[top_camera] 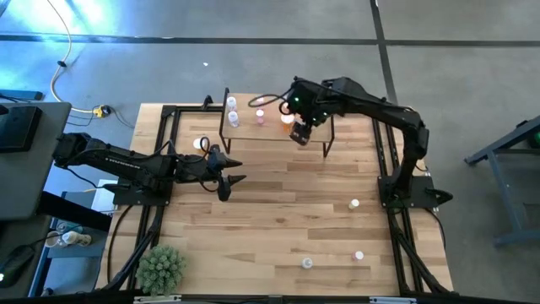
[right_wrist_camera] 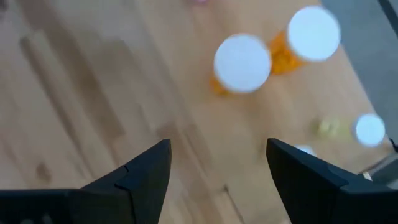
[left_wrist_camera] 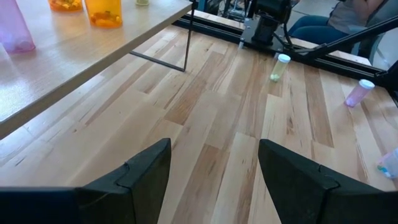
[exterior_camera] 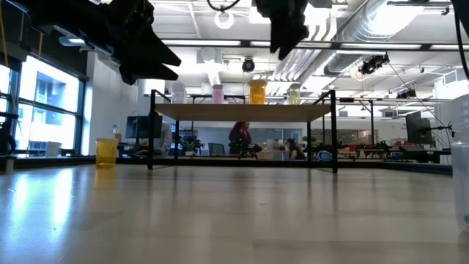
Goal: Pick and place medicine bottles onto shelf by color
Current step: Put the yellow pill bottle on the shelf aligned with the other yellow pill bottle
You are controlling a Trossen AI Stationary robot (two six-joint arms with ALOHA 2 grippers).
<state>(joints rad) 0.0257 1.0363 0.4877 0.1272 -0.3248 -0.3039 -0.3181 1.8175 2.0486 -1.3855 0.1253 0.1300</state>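
Observation:
The shelf stands at the table's far middle. It carries whitish bottles, a pink bottle and orange bottles, all standing upright on their bases. My right gripper hovers open and empty above the shelf's right part, pointing down; the two orange bottles' white caps show just beyond its fingers. My left gripper is open and empty above the table, left of centre, in front of the shelf. Loose bottles stand on the table: a yellowish one, a pink one and a bluish one.
Another bottle stands on the table by my left arm, and it also shows in the low view. A green spiky plant ball sits at the near left corner. Black rails run along the table's sides. The shelf's thin black legs stand on the tabletop.

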